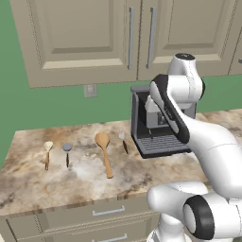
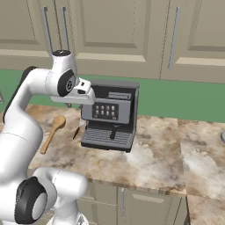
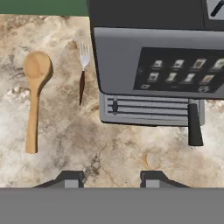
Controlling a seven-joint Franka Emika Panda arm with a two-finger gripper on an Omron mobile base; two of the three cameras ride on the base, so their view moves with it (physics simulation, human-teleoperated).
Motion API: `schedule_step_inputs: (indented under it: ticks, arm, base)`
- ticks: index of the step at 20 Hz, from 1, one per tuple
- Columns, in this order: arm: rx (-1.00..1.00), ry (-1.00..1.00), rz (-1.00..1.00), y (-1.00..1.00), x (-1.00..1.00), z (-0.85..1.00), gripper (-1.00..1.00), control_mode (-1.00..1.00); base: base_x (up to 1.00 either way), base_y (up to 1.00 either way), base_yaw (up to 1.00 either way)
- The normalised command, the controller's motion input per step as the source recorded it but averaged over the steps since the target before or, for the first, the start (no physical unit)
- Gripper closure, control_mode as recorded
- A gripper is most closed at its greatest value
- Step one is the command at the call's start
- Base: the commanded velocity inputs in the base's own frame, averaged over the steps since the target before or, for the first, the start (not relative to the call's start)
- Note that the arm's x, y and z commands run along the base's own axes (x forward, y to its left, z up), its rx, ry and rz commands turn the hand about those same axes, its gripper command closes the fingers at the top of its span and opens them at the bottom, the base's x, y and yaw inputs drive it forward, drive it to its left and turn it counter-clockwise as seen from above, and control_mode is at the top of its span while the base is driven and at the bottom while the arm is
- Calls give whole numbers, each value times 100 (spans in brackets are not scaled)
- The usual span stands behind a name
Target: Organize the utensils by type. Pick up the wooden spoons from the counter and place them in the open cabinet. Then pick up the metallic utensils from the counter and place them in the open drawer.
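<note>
Here the large wooden spoon (image 3: 34, 94) lies left of the end effector (image 3: 113, 178).

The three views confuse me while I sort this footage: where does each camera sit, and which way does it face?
Left base view: behind the arm to its left, facing the counter and four utensils; arm at lower right.
Right base view: behind to the right, facing the coffee machine; arm at lower left.
Hand view: on the hand, looking down; gripper tips at bottom.
All share the large wooden spoon.
</note>
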Motion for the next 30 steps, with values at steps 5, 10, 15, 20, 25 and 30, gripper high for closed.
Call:
schedule_step_inputs:
  ticks: [5, 10, 15, 20, 25, 30]
  arm:
    - [8, -2, 0, 16, -19, -11, -100, -100]
    - [14, -8, -7, 53, -32, -31, -100, -100]
    - [13, -7, -9, 70, -20, -41, -100, -100]
    - [1, 0, -13, 74, 7, -46, -100, -100]
    - [0, 5, -16, 67, 25, -47, -100, -100]
    - [-15, 0, -6, 49, 33, -44, -100, -100]
  base:
    - [0, 0, 0]
    - [0, 0, 0]
    - [0, 0, 0]
    - [0, 0, 0]
    - [0, 0, 0]
    - [0, 0, 0]
